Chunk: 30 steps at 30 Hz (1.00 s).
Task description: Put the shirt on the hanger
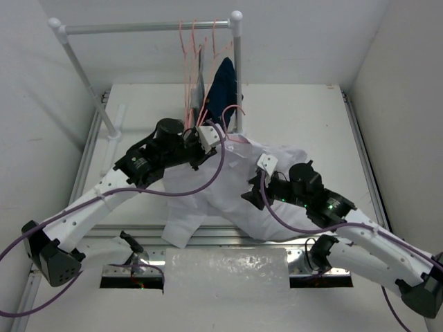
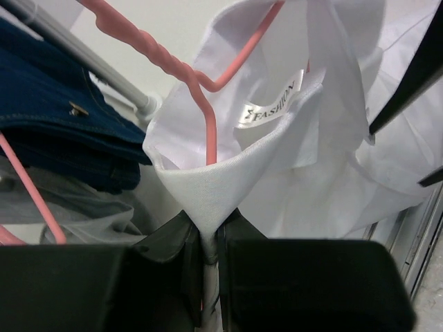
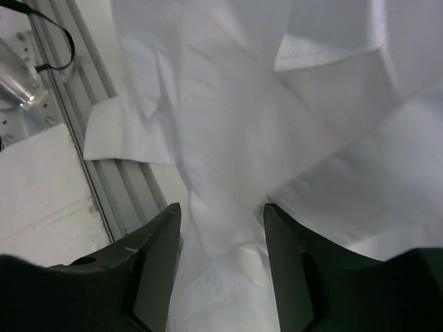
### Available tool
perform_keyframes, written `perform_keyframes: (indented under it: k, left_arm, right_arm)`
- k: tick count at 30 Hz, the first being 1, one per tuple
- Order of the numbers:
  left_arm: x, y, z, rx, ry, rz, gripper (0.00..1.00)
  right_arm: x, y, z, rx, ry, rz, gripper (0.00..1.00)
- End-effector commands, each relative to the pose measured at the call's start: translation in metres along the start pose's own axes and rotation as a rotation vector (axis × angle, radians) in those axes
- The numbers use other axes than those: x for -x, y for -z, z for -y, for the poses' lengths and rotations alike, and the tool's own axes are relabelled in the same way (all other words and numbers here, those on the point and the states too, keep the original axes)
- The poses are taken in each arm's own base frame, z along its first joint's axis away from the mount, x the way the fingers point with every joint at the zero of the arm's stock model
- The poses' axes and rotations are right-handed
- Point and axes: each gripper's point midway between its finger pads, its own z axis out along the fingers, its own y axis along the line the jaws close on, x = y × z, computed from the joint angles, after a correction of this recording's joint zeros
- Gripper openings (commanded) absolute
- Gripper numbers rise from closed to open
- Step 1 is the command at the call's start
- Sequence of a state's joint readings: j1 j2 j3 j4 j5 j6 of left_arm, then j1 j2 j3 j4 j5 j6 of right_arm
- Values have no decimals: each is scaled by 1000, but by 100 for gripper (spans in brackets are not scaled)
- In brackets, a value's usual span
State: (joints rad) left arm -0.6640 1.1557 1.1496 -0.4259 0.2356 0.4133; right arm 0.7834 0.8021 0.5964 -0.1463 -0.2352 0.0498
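The left gripper (image 2: 208, 238) clenched the collar of the large white thin-cloth shirt (image 2: 325, 187), and the thin salmon-pink wire hanger (image 2: 210, 135) was already inside its neck (how deep was unclear). The right gripper (image 3: 218, 228) stood released over the cloth lying below. Seating the shoulders seemingly remained.

The hanger (image 2: 210, 131) wire drops inside the shirt (image 2: 297, 180) collar and its lower part is lost there, while its upper arms run off the top edge. The navy-blue garment (image 2: 55, 117) is cut by the left edge. The print above FASHION on the label (image 2: 273, 104) is too small to read. Whether the right gripper (image 3: 221, 228) touches the cloth between its fingers, I cannot tell
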Motion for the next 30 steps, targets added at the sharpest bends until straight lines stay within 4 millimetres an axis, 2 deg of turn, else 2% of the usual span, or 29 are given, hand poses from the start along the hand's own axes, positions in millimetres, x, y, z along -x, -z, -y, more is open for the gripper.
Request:
perform_keyframes:
  k: [1,3,4,5,6,7,8,10,13,15,19,23,27,30]
  left_arm:
    - [33,12,0,-24,-100,141,0]
    - [23,11,4,-42,-118,122,0]
    - [21,10,9,-70,-150,121,0]
    - [17,11,11,-81,-165,117,0]
    - [14,10,13,-90,-179,114,0]
    - [13,10,15,-100,-182,114,0]
    - [12,10,17,-109,-181,109,0]
    - [12,9,19,-125,-186,110,0]
    - [12,10,20,-130,-191,111,0]
    - [12,11,21,-133,-198,115,0]
    - [17,17,25,-149,-200,139,0]
    - [19,22,35,-198,-201,157,0]
    - [16,26,42,-234,-225,156,0]
    - [9,25,40,-219,-232,137,0]
  right_arm:
    - [49,28,-3,-1,105,105,58]
    - [83,45,-3,-28,127,231,58]
    - [94,50,-3,-37,135,264,55]
    - [103,55,-1,-50,149,287,46]
    - [115,57,0,-55,157,303,42]
    - [120,56,1,-54,165,302,39]
    - [123,54,0,-44,173,293,30]
    - [133,47,0,-22,198,274,24]
    - [146,39,-1,0,218,275,27]
    - [150,34,2,-3,232,266,31]
    - [138,15,6,10,226,212,32]
    - [135,4,13,-13,223,207,37]
    - [137,-1,18,-25,232,197,38]
    - [140,2,11,12,250,208,38]
